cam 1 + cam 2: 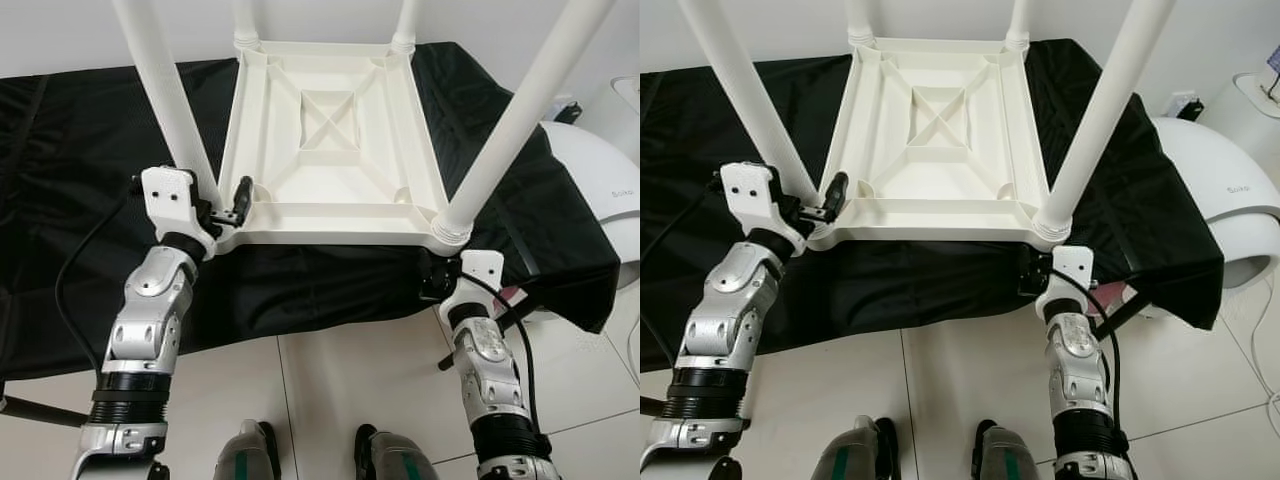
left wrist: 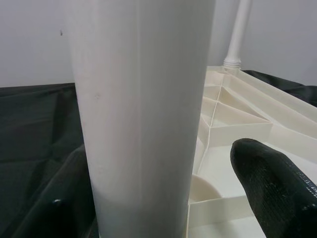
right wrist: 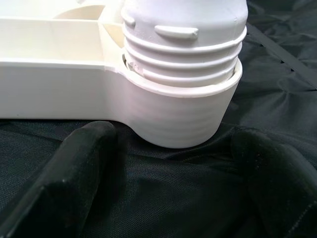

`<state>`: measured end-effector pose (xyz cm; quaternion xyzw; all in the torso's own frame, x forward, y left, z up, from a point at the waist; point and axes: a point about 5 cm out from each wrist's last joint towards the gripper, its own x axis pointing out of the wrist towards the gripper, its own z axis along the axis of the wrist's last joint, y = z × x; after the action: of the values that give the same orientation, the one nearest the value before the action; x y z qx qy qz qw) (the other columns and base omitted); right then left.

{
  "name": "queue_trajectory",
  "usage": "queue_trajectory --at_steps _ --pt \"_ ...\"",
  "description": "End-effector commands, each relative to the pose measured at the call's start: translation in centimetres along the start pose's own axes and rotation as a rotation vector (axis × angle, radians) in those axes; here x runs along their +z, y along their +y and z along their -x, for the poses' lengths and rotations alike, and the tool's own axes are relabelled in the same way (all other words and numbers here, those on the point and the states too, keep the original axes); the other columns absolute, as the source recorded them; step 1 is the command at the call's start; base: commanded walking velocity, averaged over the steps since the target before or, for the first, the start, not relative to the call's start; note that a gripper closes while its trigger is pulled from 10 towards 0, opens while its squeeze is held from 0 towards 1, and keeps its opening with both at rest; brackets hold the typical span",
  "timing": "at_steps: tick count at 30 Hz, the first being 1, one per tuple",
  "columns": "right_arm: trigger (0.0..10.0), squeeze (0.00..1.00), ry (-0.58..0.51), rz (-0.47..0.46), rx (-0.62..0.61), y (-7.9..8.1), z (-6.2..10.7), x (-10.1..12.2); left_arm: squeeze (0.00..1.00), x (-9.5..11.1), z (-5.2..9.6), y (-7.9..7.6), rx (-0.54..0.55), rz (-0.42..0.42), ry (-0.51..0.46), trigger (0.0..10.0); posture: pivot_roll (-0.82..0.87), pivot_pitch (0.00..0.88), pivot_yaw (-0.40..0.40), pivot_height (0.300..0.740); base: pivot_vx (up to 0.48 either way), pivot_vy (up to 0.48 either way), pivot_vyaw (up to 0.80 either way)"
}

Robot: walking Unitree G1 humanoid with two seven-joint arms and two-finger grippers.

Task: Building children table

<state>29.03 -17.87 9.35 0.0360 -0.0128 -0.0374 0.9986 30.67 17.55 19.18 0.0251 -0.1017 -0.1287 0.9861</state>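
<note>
A white plastic children's table lies upside down on a black cloth, its legs pointing up. My left gripper is open at the base of the near-left leg. In the left wrist view that leg stands between the fingers, with a gap to one black finger. My right gripper is open, low at the near-right corner. Its fingers rest over the cloth just in front of the corner socket. The threaded end of the near-right leg sits in that socket.
A white rounded appliance stands close on the right, by the cloth's edge. The cloth hangs down over the front towards a light tiled floor, where my feet are. A white wall is behind the table.
</note>
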Motion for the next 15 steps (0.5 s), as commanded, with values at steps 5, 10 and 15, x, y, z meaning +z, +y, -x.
queue_trajectory --at_steps 5,10,15 --pt "10.0 0.00 -0.305 0.009 0.084 1.15 0.48 7.11 0.00 -0.12 -0.06 -0.05 -0.025 0.004 0.010 10.0 -0.09 0.194 0.046 0.740 0.000 0.000 0.00" --pt "10.0 0.00 -0.302 0.009 0.084 1.16 0.51 7.10 0.00 -0.12 -0.09 -0.04 -0.025 0.002 0.011 10.0 -0.09 0.193 0.045 0.740 0.000 0.000 0.00" --pt "10.0 0.00 -0.297 0.008 0.088 1.29 0.57 7.02 0.00 -0.12 -0.09 0.05 -0.023 0.002 0.011 10.0 -0.09 0.193 0.045 0.740 0.000 0.000 0.00"
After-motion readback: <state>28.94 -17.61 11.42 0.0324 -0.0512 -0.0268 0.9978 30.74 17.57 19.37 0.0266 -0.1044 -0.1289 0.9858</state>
